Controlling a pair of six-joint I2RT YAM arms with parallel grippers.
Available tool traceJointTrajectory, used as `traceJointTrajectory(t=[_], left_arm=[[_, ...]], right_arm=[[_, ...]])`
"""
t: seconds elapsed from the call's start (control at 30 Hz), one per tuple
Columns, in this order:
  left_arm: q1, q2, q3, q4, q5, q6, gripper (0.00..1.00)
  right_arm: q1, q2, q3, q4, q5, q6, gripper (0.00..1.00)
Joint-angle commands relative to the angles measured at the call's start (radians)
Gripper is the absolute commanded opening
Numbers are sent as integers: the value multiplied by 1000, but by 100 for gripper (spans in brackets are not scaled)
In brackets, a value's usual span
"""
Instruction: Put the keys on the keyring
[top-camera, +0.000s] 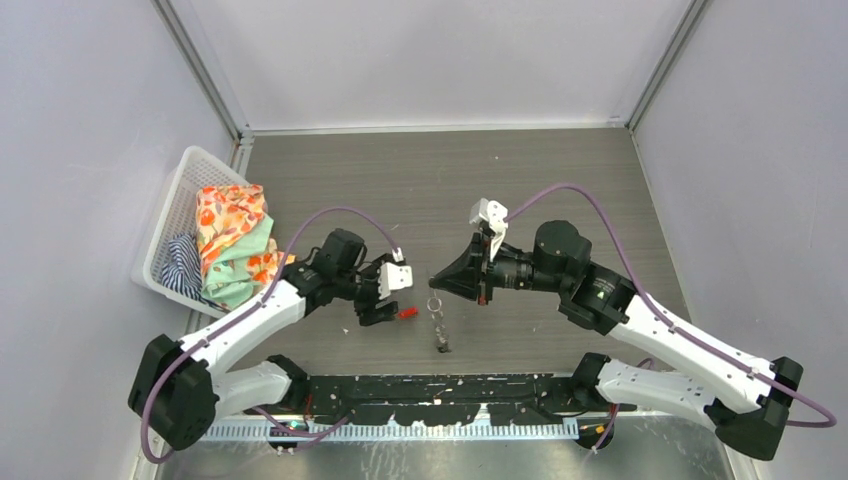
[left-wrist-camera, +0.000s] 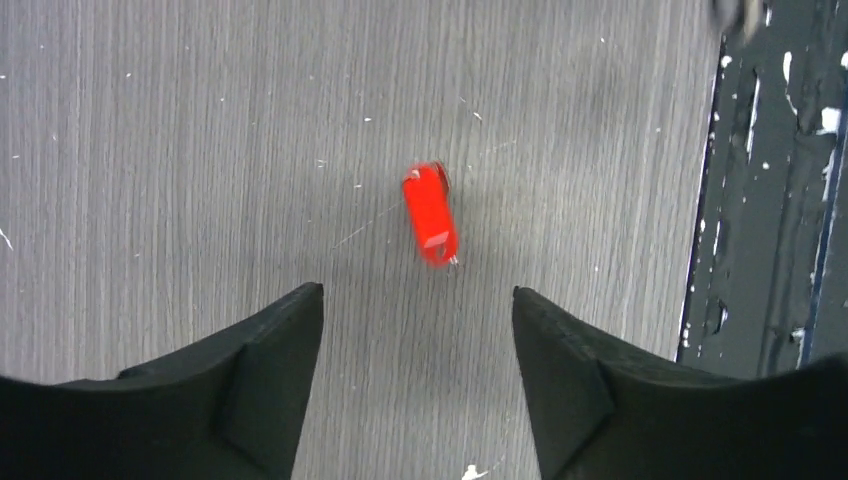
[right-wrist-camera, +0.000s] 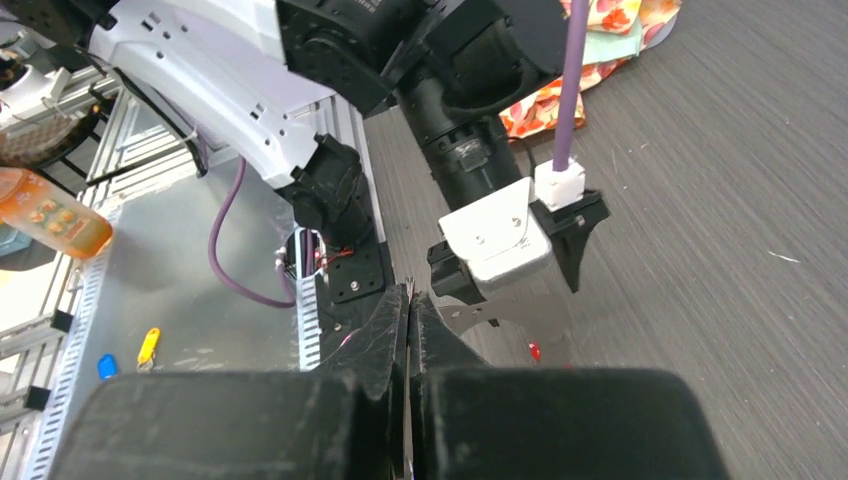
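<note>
Tabletop (top-camera: 560, 180): key (left-wrist-camera: 430, 213), blade perhaps toward tool (left-wrist-camera: 415, 291)

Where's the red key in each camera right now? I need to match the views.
Top external: red key on the table, just right of the left end effector.
Left wrist: mid-picture, just ahead of the open end effector.
Right wrist: likely the small red speck, low, under the left end effector.
Shared landmark: the left end effector.

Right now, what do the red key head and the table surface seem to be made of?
Key head: likely plastic, glossy bright red, with a pale highlight. Table: looks like matte grey wood-grain laminate, fine parallel streaks; real wood cannot be excluded.
</note>
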Motion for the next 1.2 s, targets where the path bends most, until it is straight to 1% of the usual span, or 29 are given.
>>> traceJointTrajectory(t=[0.0,0.03,0.1,0.17,0.23,0.3,0.33,0.43,0.5,0.6,0.77,0.97,1.1,1.17], left_arm=[[-5,-2,51,67,74,-5,77],[-6,-17,87,30,92,-16,81],[-5,-65,142,-41,137,-46,84],[-5,-141,192,-91,179,-82,85],[-5,-219,239,-105,227,-147,83],[-7,-274,278,-73,266,-263,75],[-7,-288,296,-50,284,-340,69],[-8,-290,331,-5,322,-482,49],[-8,-280,342,9,342,-534,44],[-8,-275,339,14,380,-568,43],[-8,-289,321,23,394,-596,42],[-7,-289,330,75,413,-688,39],[-7,-301,325,79,418,-695,37],[-8,-309,322,79,404,-689,34]], right_arm=[[-2,-60,-2,15,-33,-21,1],[-3,-68,-3,10,-36,-24,1],[-2,-81,-9,18,-53,-27,1],[-2,-87,-19,49,-87,-30,1],[-2,-84,-26,81,-116,-27,1],[-3,-71,-22,112,-145,-26,1],[-2,-62,-19,132,-164,-26,1],[-2,-34,-19,197,-195,-16,1],[-3,-14,-25,257,-211,-2,1],[-2,12,-38,360,-223,41,1],[-1,54,-43,451,-227,81,1],[1,102,-28,466,-228,81,1],[3,117,-21,461,-217,71,1],[5,125,-17,448,-215,62,1]])
